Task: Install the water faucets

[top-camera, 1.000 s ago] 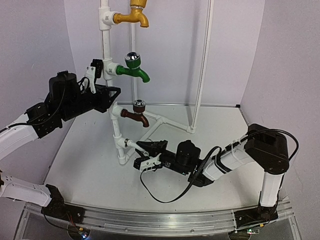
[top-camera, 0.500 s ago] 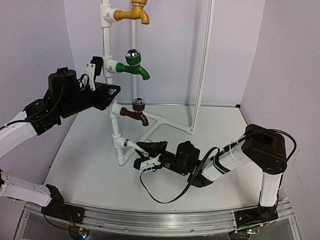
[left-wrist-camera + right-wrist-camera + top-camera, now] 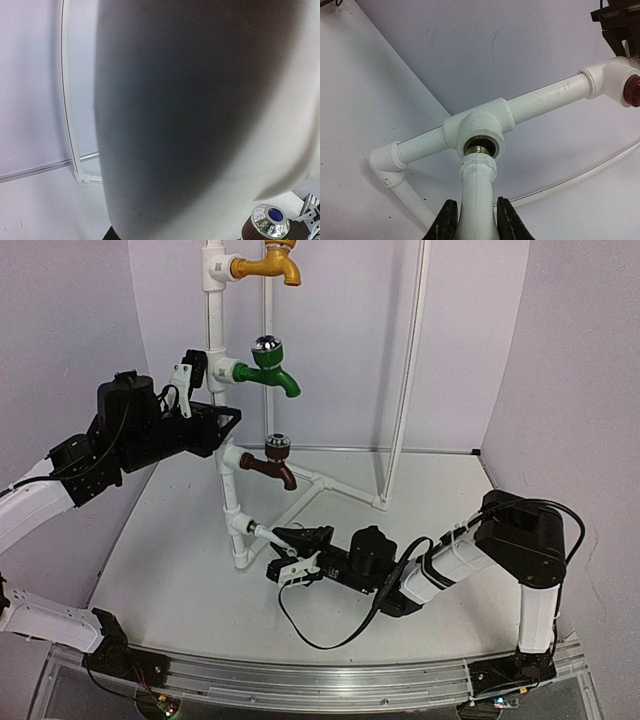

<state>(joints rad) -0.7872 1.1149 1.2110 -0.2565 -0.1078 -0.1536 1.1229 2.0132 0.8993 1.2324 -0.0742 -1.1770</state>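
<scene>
A: Where's the white faucet (image 3: pixel 477 200)?
B: Low on the rack, lying sideways just above the table (image 3: pixel 180 580). Its brass threaded end sits at the mouth of the bottom T-fitting (image 3: pixel 475 122); can't tell how far in.
A: Held?
B: Yes. The right end effector (image 3: pixel 476 202) is clamped on its body, one black finger each side.
A: Left arm?
B: The left end effector (image 3: pixel 222 430) is closed round the upright pipe (image 3: pixel 213 350), btw. the green faucet (image 3: pixel 268 370) & the brown faucet (image 3: pixel 268 465). Its cam is mostly blocked by blurred white.
A: Others?
B: The yellow faucet (image 3: pixel 270 262) is at the top. All 3 are mounted, spouts pointing right & down in the top view.
</scene>
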